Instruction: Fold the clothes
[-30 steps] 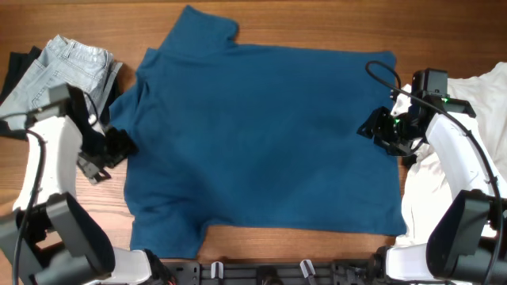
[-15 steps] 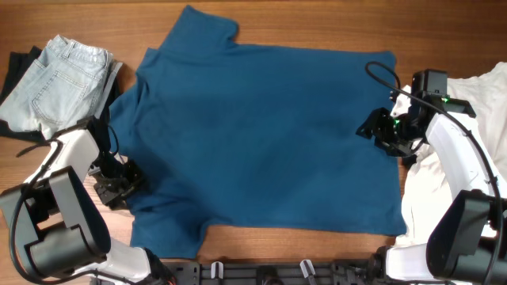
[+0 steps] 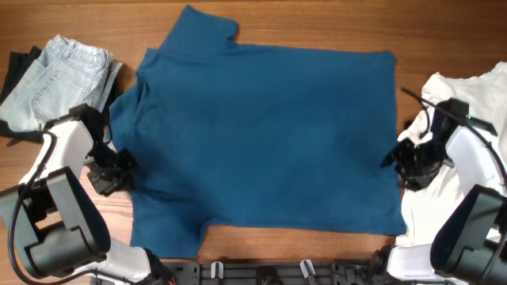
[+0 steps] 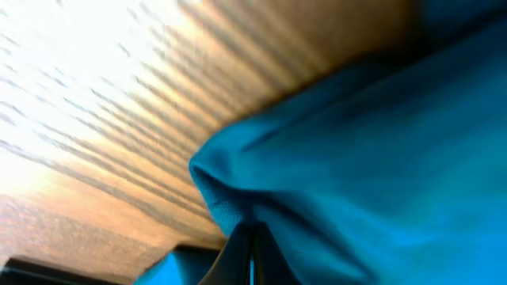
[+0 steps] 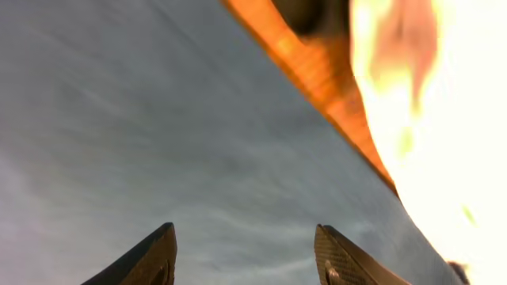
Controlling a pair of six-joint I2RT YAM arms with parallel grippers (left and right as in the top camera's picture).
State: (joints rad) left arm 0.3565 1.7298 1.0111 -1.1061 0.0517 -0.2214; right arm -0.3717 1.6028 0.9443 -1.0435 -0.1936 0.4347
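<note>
A blue T-shirt (image 3: 261,134) lies spread flat on the wooden table (image 3: 317,24), its collar toward the left. My left gripper (image 3: 117,170) is at the shirt's left edge. In the left wrist view the left gripper (image 4: 251,252) is shut on a raised fold of the blue shirt (image 4: 341,158). My right gripper (image 3: 396,161) hovers at the shirt's right edge. Seen from the right wrist, the right gripper (image 5: 247,249) is open over the cloth (image 5: 158,119), which looks grey there, and nothing is between its fingertips (image 5: 158,249).
Light blue jeans (image 3: 63,75) lie on a black garment (image 3: 20,63) at the back left. A white garment (image 3: 467,103) is heaped at the right edge, beside my right arm. Bare wood (image 4: 119,119) shows left of the shirt.
The left gripper has shut on the shirt's left edge after shifting along it. The right gripper has slid toward the front along the shirt's right edge, still open.
</note>
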